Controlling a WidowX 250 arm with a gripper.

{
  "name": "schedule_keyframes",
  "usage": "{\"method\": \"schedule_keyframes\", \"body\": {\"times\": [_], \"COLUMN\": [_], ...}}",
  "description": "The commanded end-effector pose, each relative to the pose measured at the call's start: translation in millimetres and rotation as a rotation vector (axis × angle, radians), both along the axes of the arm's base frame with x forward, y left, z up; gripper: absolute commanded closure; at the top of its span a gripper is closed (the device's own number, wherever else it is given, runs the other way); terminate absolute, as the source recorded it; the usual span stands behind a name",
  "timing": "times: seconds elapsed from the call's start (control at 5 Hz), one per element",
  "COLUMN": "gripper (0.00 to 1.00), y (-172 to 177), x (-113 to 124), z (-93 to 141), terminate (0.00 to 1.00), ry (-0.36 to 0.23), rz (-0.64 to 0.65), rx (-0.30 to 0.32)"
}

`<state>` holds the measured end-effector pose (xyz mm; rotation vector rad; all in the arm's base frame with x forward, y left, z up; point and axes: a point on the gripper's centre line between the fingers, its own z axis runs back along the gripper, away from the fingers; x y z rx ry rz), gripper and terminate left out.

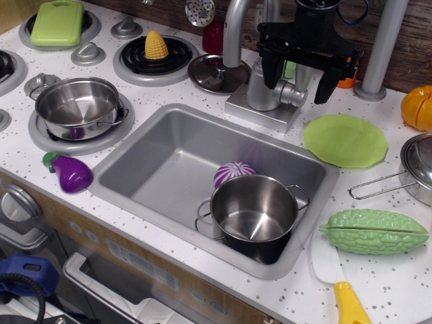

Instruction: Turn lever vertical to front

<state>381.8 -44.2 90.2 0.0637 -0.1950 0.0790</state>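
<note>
The lever (303,76) is a short silver-grey paddle standing roughly upright. A stubby cylinder (290,94) joins it to the right side of the faucet's body (259,84), behind the sink. My black gripper (297,90) comes down from above and straddles the lever. One finger (270,67) is to its left, in front of the faucet body, and the other finger (328,79) is to its right. The jaws are apart and I see no contact with the paddle. The paddle's upper end is hidden behind the gripper body.
The grey sink (155,155) holds a steel pot (253,216) and a purple onion (233,173). The curved spout (233,30) rises left of the gripper, and a grey post (381,47) stands to its right. A green plate (345,140), a pot lid (217,71) and a bitter gourd (374,231) lie nearby.
</note>
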Motion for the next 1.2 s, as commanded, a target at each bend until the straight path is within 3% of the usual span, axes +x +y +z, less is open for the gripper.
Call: {"method": "schedule_keyframes", "body": {"times": [0.0, 0.4, 0.6, 1.0], "gripper": [0.00, 0.00, 0.00, 0.00], "y": [0, 7, 10, 14], "x": [0, 24, 36, 49], "z": [0, 26, 36, 34], "terminate": [0.00, 0.00, 0.00, 0.00], "ry": [0.000, -0.045, -0.124, -0.170], "rz": [0.000, -0.048, -0.057, -0.072], "rx": [0.000, 0.038, 0.073, 0.064]}}
